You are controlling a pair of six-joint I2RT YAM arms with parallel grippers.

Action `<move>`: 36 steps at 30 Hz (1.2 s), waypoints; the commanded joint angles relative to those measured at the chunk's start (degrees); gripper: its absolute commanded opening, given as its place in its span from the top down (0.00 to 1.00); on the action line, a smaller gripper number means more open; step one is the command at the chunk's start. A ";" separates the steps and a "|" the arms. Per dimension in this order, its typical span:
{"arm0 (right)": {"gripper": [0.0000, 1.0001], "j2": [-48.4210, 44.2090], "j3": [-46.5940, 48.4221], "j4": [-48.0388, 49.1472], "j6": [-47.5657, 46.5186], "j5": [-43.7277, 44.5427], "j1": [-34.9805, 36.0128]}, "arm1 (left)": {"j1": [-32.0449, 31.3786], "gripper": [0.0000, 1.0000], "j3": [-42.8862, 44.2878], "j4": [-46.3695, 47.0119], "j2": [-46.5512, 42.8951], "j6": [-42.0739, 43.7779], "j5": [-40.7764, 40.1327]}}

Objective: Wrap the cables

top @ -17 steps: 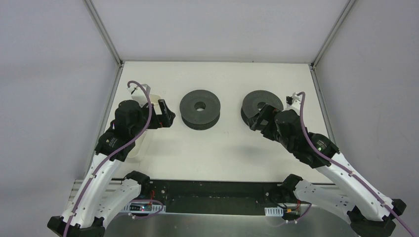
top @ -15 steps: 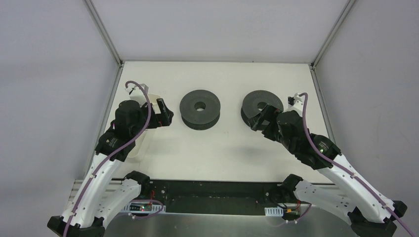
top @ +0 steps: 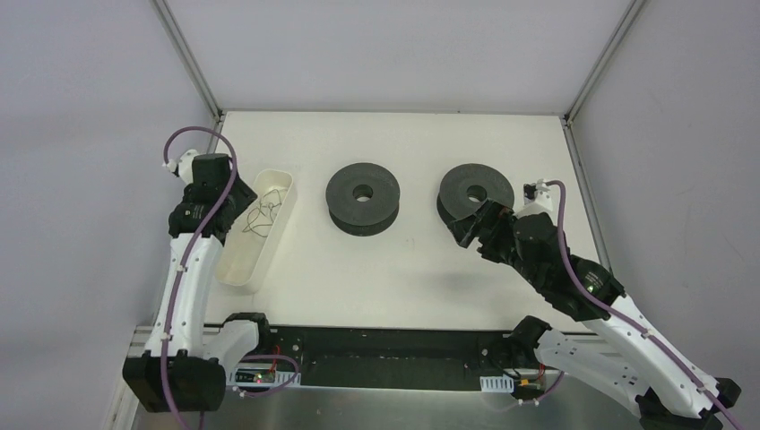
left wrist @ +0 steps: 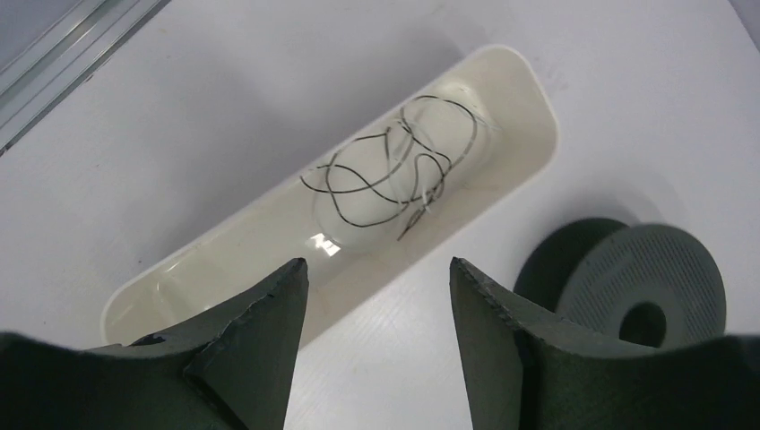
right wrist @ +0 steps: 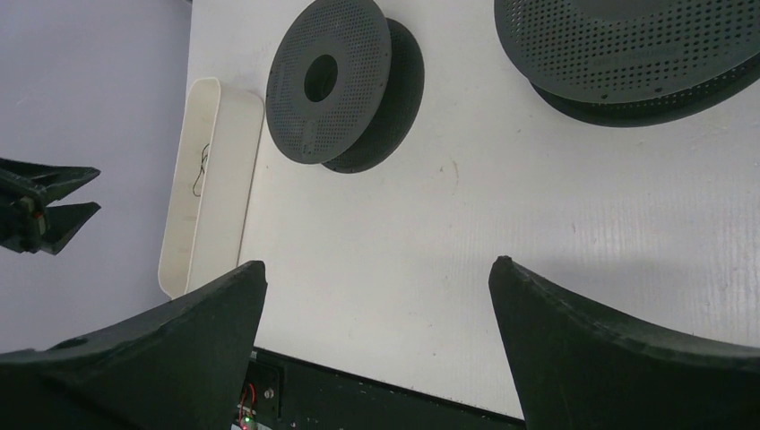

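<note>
The cables [left wrist: 394,170] are a loose tangle of thin dark wire in the far half of a long cream tray [left wrist: 529,98]. From above the cables [top: 263,213] show in the tray [top: 237,264] at the table's left. My left gripper [left wrist: 376,264] hangs open and empty by the left edge of the tray's far half, clear of the wire. My right gripper [right wrist: 378,262] is wide open and empty over bare table, at the near edge of the right spool [top: 475,190]. In the right wrist view the tray [right wrist: 179,260] lies far left.
Two dark perforated spools lie flat on the table, the middle spool [top: 362,195] just right of the tray. The enclosure's left wall and metal frame rail [left wrist: 63,45] run close behind my left arm. A black base plate [right wrist: 376,394] borders the table's near edge.
My left arm has swung back from beside the middle spool to the tray's outer left side, uncovering the tray and cables. My right gripper has drawn slightly back toward the near edge.
</note>
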 commanded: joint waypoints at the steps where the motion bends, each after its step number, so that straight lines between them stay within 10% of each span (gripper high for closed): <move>1: 0.01 -0.89 -0.57 2.72 -1.77 -3.25 -0.20 | 5.94 0.42 1.45 -3.99 5.75 -10.36 0.34; 10: 0.01 -0.82 0.24 1.58 -2.50 -4.62 -0.13 | 6.95 0.38 5.58 0.44 19.97 0.29 8.61; 36: 0.01 -5.08 0.14 -0.70 -2.82 -3.38 -0.12 | 6.98 0.65 9.84 0.63 37.60 4.86 19.34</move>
